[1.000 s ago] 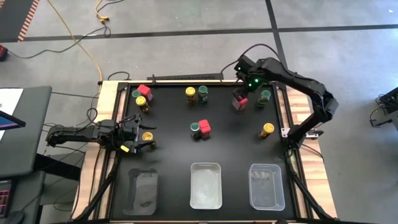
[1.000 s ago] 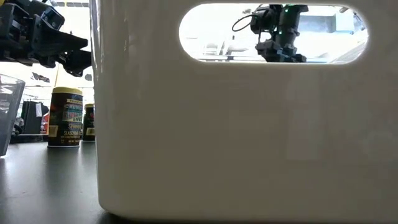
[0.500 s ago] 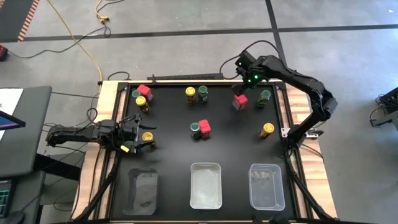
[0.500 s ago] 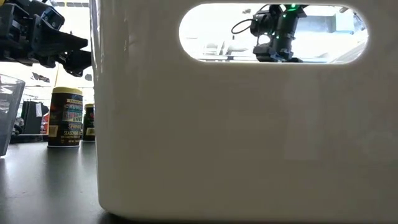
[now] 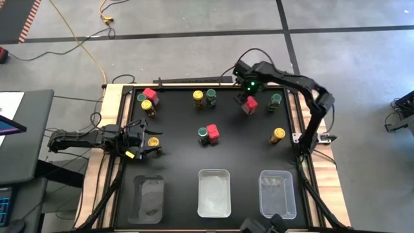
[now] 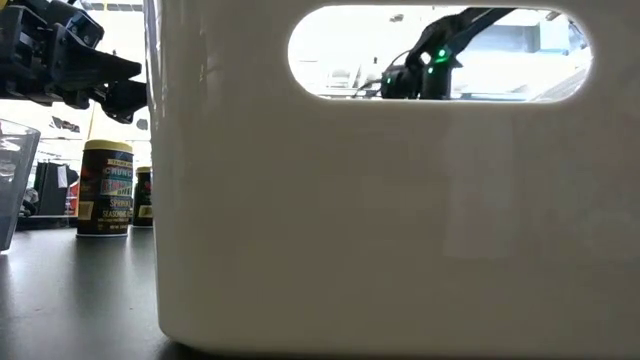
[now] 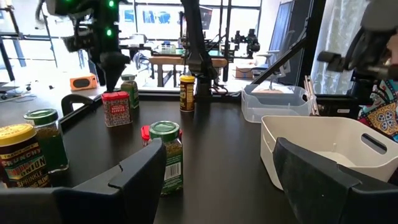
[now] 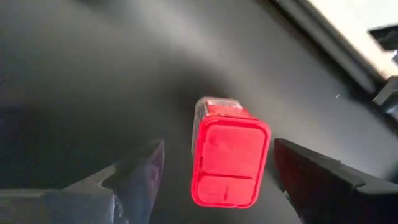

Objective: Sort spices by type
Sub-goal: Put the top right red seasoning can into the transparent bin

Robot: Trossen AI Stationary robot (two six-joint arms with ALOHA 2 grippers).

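Observation:
Small dark spice jars with yellow, green and red lids stand upright on the black table (image 5: 174,162) in loose groups. My right gripper (image 8: 217,149) points down over a red-lidded jar (image 8: 229,163) near the far right (image 5: 250,103). It is open, with one finger on either side of the square lid, apart from it. My left gripper (image 7: 217,149) waits level and open at the table's left edge (image 5: 143,142). It is above a yellow-lidded jar (image 6: 105,187) and holds nothing.
Three trays (image 5: 148,199) (image 5: 214,192) (image 5: 277,193) sit along the near edge. A white tray wall (image 6: 380,220) fills the low view. A green-lidded jar (image 5: 276,99) stands to the right of the red one. A green and red pair (image 5: 207,133) stands mid-table.
My right gripper has stayed over the red-lidded jar. It has swung slightly toward the table's left and sunk over the jar. The jar has stayed where it stood.

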